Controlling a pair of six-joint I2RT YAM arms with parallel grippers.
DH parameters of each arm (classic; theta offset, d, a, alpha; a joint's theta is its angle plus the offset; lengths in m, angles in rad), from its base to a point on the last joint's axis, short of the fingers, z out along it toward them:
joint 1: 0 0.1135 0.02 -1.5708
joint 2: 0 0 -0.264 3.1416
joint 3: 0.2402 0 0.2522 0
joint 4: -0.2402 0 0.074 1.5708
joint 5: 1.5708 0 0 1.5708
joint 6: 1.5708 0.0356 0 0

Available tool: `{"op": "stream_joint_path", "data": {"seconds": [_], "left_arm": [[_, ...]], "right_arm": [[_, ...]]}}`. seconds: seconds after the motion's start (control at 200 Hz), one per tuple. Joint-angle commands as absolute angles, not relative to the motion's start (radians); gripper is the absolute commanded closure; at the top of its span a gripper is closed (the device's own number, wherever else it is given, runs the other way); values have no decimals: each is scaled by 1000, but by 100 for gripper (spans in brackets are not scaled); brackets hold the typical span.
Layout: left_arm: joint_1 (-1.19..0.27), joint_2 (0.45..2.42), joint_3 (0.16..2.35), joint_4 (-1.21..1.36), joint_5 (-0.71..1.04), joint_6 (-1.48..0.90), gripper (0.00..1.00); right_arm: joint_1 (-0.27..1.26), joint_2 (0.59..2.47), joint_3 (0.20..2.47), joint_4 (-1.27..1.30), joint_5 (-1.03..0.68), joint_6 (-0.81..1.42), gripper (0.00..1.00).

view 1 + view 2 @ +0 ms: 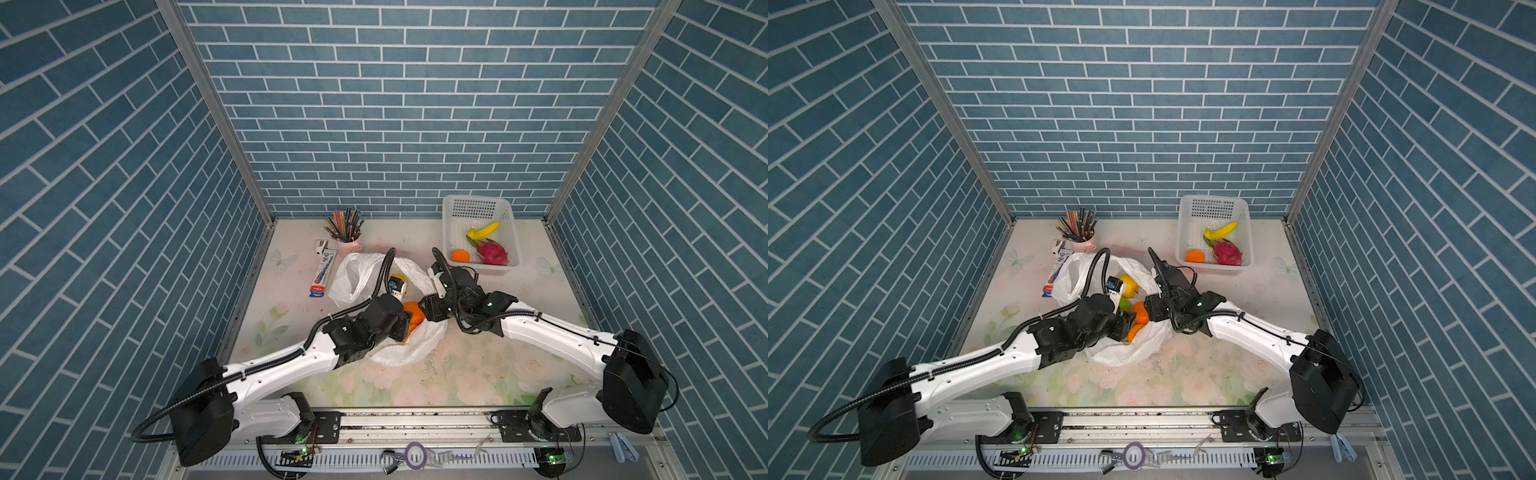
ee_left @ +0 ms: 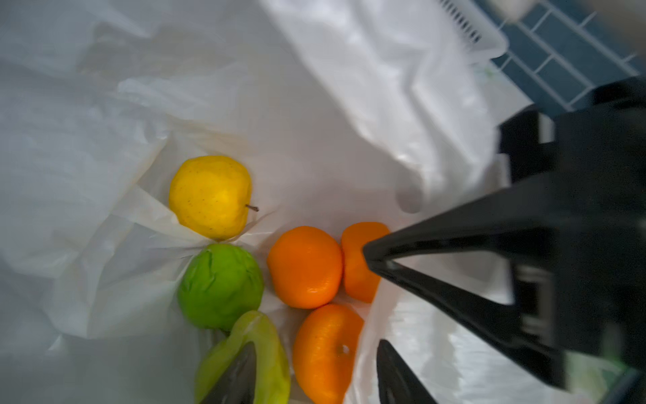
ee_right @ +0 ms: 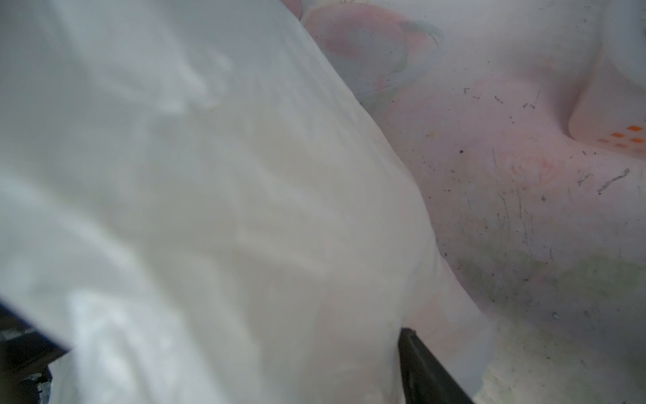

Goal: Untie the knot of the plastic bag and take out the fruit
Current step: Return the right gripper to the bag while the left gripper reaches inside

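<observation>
The white plastic bag (image 1: 357,274) (image 1: 1071,274) lies mid-table with its mouth gaping; no knot shows. Fruit lies inside: a yellow apple (image 2: 209,196), a round green fruit (image 2: 220,286), a long yellow-green fruit (image 2: 265,335) and three oranges (image 2: 304,266). My left gripper (image 2: 317,344) is open inside the mouth, its fingers straddling the nearest orange (image 2: 325,349) without touching it. My right gripper (image 1: 426,305) reaches in from the right, fingers at the bag's right rim, above the fruit. In the right wrist view one finger (image 3: 419,363) stands well off centre and bag plastic (image 3: 209,210) hides the other.
A white perforated basket (image 1: 446,216) at the back right holds a banana (image 1: 484,231), a pink dragon fruit (image 1: 493,253) and an orange (image 1: 460,256). A pink cup of pencils (image 1: 347,237), a stapler (image 1: 320,246) and a flat blue-white box (image 1: 322,274) stand back left of the bag.
</observation>
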State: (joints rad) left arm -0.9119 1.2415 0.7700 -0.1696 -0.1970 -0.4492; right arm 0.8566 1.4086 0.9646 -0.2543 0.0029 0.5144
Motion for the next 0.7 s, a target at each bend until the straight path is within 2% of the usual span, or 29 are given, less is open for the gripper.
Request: {"op": "stream_joint_path", "data": {"seconds": [0.0,0.41,0.585,0.695], "left_arm": [[-861,1282,791,-218,-198,-465,46],[-756,1516,917,-266,-172,-446,45],[-746,1582,938,-260,-184,-431,32],[-736,1619,939,-249,-196,-423,29]], "right_arm": [[860,1408,972,-260,-21,608,39],[860,1422,982,-250,-51,623,39],[861,1414,986,-251,-45,623,39],[861,1417,996,-260,-45,618,39]]}}
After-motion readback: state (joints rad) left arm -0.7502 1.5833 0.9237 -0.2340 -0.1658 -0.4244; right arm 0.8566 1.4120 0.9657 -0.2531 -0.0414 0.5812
